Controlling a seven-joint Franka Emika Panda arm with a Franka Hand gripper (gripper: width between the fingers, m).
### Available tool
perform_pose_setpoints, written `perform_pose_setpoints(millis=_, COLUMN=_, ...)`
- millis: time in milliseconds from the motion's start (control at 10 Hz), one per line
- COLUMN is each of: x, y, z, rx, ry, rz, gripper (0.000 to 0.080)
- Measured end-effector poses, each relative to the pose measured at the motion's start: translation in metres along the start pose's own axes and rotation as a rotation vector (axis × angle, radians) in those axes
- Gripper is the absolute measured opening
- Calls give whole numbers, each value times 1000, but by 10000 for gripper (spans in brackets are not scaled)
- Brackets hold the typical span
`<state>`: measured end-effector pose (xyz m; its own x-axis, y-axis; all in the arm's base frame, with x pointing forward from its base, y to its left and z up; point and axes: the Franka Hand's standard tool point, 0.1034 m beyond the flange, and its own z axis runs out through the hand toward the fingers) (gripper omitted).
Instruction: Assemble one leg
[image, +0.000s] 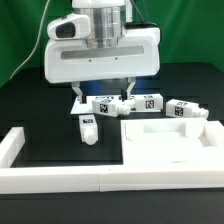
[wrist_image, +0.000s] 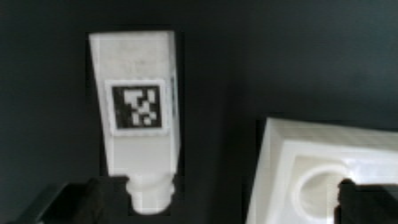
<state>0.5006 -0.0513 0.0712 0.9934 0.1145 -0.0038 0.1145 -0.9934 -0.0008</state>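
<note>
White border rails run along the near edge of the black table. Just beyond, the leg lies alone, near the square panel on the exterior view's right, apart from it, tag up. Farther back, more legs sit in a row. Above them hangs the gripper, fingers spread wide and holding nothing. This looks like the reach for a leg. Next it should straddle the post, descend and close.
</note>
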Motion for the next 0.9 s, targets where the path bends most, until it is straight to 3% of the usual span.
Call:
perform_pose_setpoints(millis=200, x=0, y=-3, z=0, rx=-7, ry=10, rz=1, gripper=649)
perform_pose_setpoints(millis=300, x=-2, y=-30, z=0, rx=-33, ry=56, rz=-34, gripper=649)
perform_pose_setpoints(millis=400, x=-7, y=-62, z=-2, rx=-34, ry=58, rz=-68, gripper=649)
perform_pose_setpoints(millis=500, x=-5, y=-82, z=-4, rx=-29, ry=65, rz=-20, gripper=649)
perform_pose_setpoints(millis=600, x=-4, y=-90, z=-4, rx=-29, ry=69, rz=-26, gripper=649)
perform_pose_setpoints(millis=900, x=-5, y=-87, z=-4, rx=-29, ry=67, rz=-34, gripper=649)
